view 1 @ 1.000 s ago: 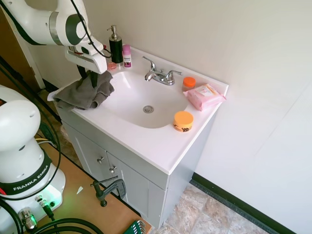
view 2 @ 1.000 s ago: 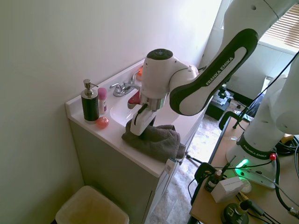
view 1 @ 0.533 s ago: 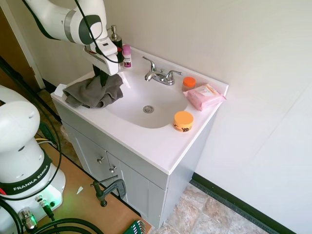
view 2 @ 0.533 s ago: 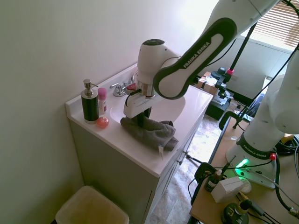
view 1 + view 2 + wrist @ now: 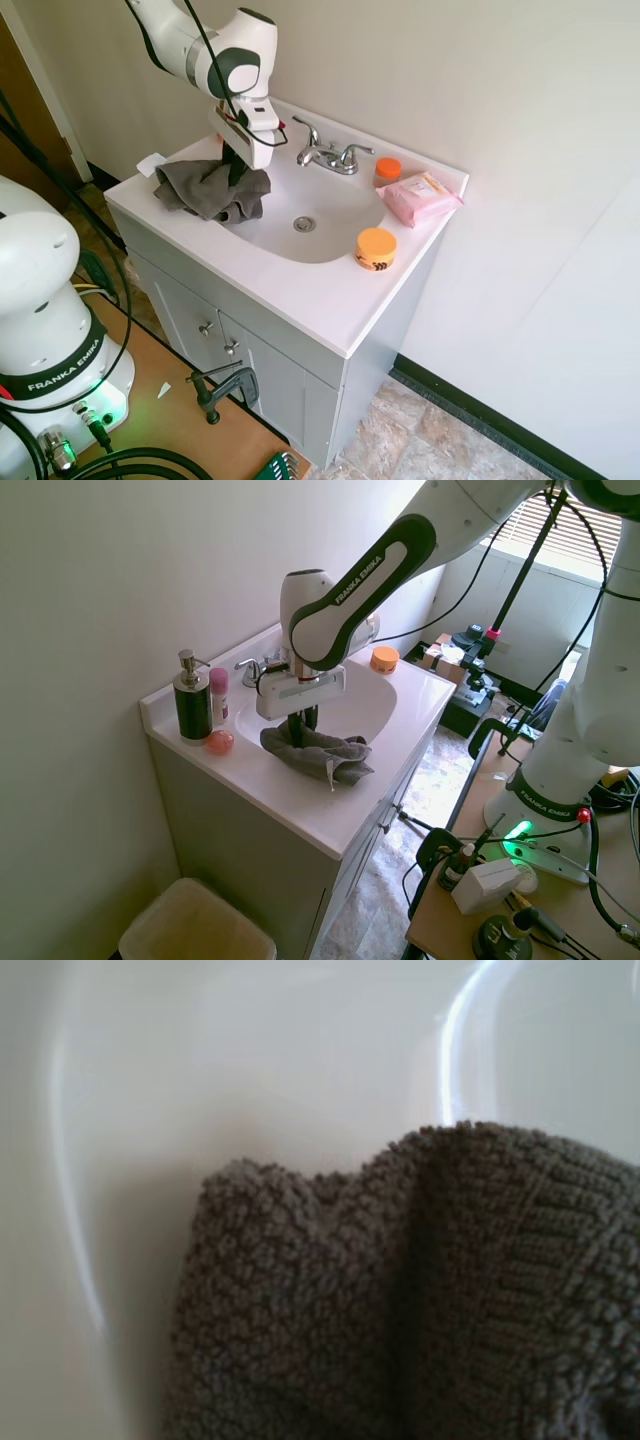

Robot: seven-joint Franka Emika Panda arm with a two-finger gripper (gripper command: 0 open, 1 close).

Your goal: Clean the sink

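Sink [image 5: 318,215]: white oval basin set in a white vanity top, round metal drain [image 5: 304,224] at the bottom, chrome two-handle faucet [image 5: 328,153] at the back rim against the wall. Grey towel [image 5: 213,189] lies bunched over the basin's rim on the arm's side, part on the vanity top, part draped over the basin's inner slope. Gripper [image 5: 236,170] points straight down into the towel; its dark fingers are closed on a fold of the cloth, fingertips buried in it. In the second exterior view the gripper [image 5: 301,726] stands upright over the towel [image 5: 318,756], a white tag hanging at the cloth's near edge. Wrist view: coarse grey terry weave [image 5: 420,1300] filling the lower half, glossy white basin surface behind it.

On the vanity top: orange-lidded jar [image 5: 376,248] at the basin's front rim, pink wipes packet [image 5: 419,196] and small orange-capped container [image 5: 387,170] beside the faucet. At the far corner: dark soap dispenser [image 5: 192,700], pink-capped bottle [image 5: 219,696], small pink round object [image 5: 219,743].
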